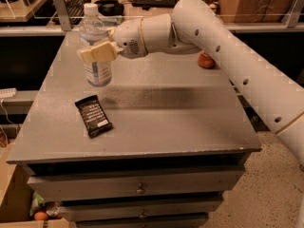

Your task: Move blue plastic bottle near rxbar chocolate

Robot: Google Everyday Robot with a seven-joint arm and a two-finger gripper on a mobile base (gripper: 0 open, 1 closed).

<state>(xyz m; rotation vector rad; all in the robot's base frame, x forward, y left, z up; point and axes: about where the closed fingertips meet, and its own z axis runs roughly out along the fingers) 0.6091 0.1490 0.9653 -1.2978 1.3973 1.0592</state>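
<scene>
Gripper point(89, 52) clamps the clear blue plastic bottle point(97, 74) just behind the flat black rxbar chocolate point(93, 116).

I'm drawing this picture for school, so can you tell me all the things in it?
bottle: one, clear with white cap, far left of the table
snack bar: one, black, lying flat in front of the bottle, not touching it
round thing: one, orange-red, far side, partly behind the arm
table: one, grey
drawers: stacked under the tabletop, grey
keyboard: one, dark, behind the table
arm: one, white, from the right
gripper: one, cream, closed around the bottle
</scene>
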